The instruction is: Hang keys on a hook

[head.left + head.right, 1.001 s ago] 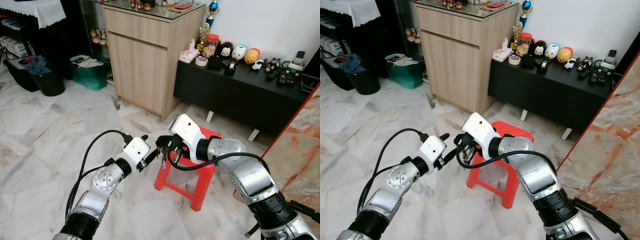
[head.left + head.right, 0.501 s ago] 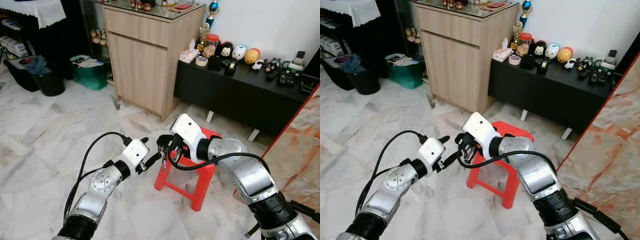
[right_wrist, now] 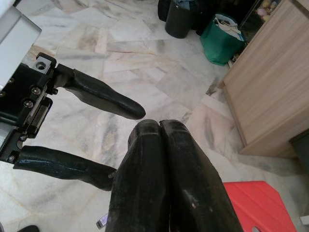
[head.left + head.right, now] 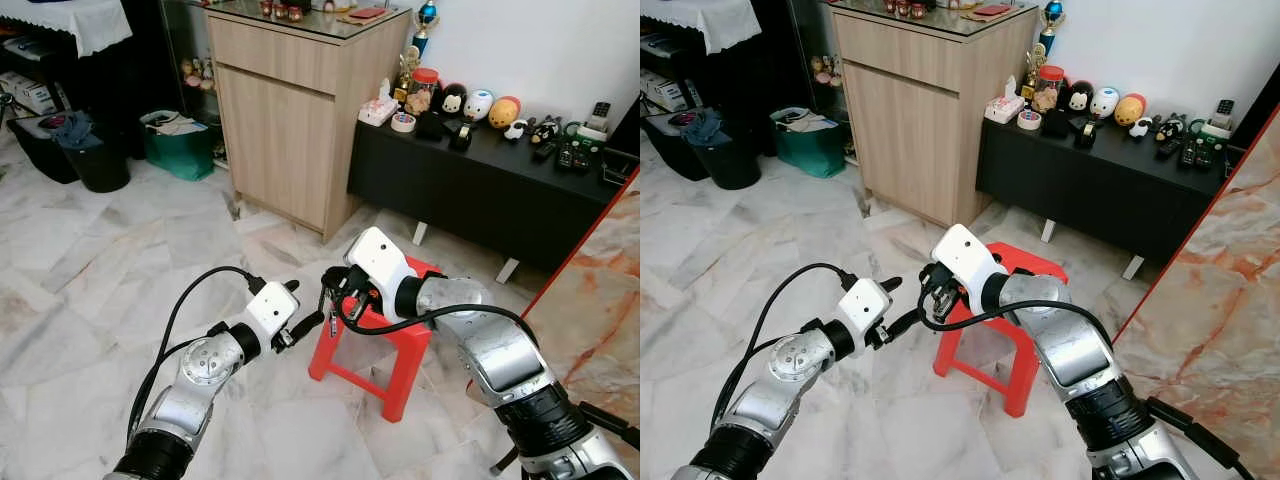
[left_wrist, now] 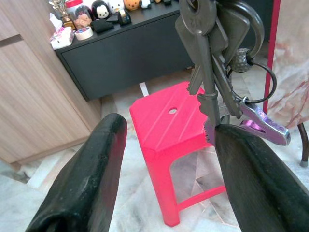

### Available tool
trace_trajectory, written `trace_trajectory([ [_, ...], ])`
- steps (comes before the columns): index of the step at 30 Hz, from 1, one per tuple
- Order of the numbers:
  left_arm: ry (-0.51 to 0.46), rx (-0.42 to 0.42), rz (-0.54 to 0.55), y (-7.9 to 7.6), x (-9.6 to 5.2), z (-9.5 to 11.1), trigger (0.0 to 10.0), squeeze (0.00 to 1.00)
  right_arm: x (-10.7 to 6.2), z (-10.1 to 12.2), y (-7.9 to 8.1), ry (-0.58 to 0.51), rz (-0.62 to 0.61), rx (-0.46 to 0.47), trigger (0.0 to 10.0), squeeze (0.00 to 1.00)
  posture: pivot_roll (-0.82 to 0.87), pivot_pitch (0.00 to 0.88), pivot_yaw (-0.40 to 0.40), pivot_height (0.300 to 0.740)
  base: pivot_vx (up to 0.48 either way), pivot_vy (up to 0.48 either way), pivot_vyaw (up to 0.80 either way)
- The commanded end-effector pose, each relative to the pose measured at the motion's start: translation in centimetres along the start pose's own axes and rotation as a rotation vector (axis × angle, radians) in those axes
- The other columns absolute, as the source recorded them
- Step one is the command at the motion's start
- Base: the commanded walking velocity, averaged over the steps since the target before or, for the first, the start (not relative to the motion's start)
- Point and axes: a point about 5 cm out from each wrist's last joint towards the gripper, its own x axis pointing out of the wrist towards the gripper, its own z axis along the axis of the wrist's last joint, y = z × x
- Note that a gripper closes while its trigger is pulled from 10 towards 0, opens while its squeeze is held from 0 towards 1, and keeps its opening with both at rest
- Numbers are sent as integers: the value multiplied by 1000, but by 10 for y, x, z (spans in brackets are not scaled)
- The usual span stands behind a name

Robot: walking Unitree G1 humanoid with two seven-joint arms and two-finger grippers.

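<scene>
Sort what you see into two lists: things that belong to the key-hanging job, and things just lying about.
Job: keys, held by the right gripper; open left gripper beside them.

Lying about: red stool, wooden cabinet, black sideboard with figurines, tape roll, green bag.

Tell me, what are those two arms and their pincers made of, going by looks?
Both arms are shiny silver metal with black bands at the joints. Each ends in a white boxy wrist block carrying the left gripper or right gripper, each with two long, rounded black fingers. A black cable loops along each arm.
</scene>
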Motion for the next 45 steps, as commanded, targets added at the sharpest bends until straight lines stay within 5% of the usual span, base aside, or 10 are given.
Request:
trace_trajectory([
  [1, -39, 15, 1, 1, 1, 10, 10000, 0, 0, -2, -2, 6, -7, 6, 10000, 0, 72, 0, -96, 740, 0, 0, 0],
  [25, 58, 92, 54, 9, -1, -2, 10000, 0, 1, 1, -6, -5, -41, 21, 10000, 0, 76, 0, -99, 740, 0, 0, 0],
  [45, 42, 69, 60, 7, 2, 1, 10000, 0, 7, 14, -2, -46, -40, 35, 10000, 0, 69, 0, -100, 740, 0, 0, 0],
])
